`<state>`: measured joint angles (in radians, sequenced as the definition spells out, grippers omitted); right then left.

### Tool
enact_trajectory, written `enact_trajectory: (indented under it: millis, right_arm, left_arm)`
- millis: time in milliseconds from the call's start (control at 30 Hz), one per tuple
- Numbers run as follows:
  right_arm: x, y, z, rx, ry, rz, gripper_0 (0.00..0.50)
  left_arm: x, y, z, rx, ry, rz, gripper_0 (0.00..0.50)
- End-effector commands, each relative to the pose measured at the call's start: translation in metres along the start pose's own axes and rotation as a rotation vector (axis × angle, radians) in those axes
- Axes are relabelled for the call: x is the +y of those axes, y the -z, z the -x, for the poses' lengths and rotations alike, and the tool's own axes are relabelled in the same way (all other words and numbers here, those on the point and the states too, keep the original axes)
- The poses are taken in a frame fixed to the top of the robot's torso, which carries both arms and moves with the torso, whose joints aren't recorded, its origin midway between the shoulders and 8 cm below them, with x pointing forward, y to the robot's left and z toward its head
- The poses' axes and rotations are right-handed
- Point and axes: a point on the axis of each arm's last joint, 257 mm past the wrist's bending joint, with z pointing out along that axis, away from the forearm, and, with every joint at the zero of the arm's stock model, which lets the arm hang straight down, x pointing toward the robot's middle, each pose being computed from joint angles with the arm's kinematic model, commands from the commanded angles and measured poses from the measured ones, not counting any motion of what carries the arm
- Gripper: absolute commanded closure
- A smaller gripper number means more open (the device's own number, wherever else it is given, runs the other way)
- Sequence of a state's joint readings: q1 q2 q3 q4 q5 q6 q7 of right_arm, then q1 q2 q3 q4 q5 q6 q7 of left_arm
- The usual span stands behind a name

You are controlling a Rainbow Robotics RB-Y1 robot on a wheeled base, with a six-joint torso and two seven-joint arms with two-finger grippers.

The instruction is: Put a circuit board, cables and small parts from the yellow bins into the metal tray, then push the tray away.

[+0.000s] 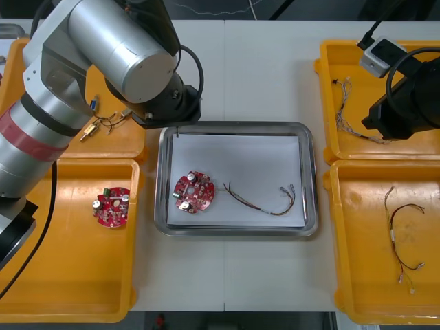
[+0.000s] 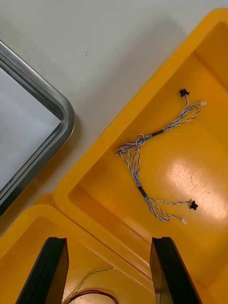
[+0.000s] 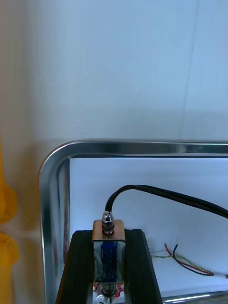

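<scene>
We were on the small-parts step: our left gripper point(image 3: 108, 247), clamped on a metal part point(image 3: 108, 227), hung over the tray's point(image 1: 237, 126) corner, where a board point(image 1: 194, 192) and cable point(image 1: 265, 201) already lay. Next, we judged, it should lower and release. Our right gripper point(image 2: 109, 247), fingers apart, hovered near the blue-white cable point(image 2: 142, 156).

Finding: robotics lab, bench set up for electronics kitting. Grounds: a light table point(image 1: 261, 69) with four bins point(image 1: 69, 275) ranged either side of a steel tray point(image 1: 234, 232); stock comprises round red boards point(image 1: 112, 206), loose cables point(image 1: 402, 237) and small metal parts point(image 3: 108, 232); a large silver robot arm point(image 1: 103, 48) reaches over the bench
</scene>
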<state>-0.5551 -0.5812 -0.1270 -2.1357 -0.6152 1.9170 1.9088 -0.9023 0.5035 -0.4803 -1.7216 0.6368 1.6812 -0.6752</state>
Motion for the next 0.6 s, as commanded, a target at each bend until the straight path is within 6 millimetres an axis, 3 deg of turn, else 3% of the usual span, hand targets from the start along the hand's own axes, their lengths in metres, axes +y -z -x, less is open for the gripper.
enact_trajectory:
  millis: [33, 367, 600]
  right_arm:
    - [-0.040, 0.014, 0.002, 0.011, -0.021, -0.076, 0.000]
    - [-0.086, 0.008, -0.017, 0.097, -0.097, -0.078, 0.000]
    - [-0.108, -0.001, -0.036, 0.167, -0.115, -0.061, 0.000]
  left_arm:
    - [-0.021, -0.018, -0.008, 0.006, -0.002, -0.028, 0.498]
    - [-0.025, -0.050, -0.020, 0.023, -0.017, -0.027, 0.497]
    - [-0.025, -0.059, -0.029, 0.041, -0.031, -0.019, 0.498]
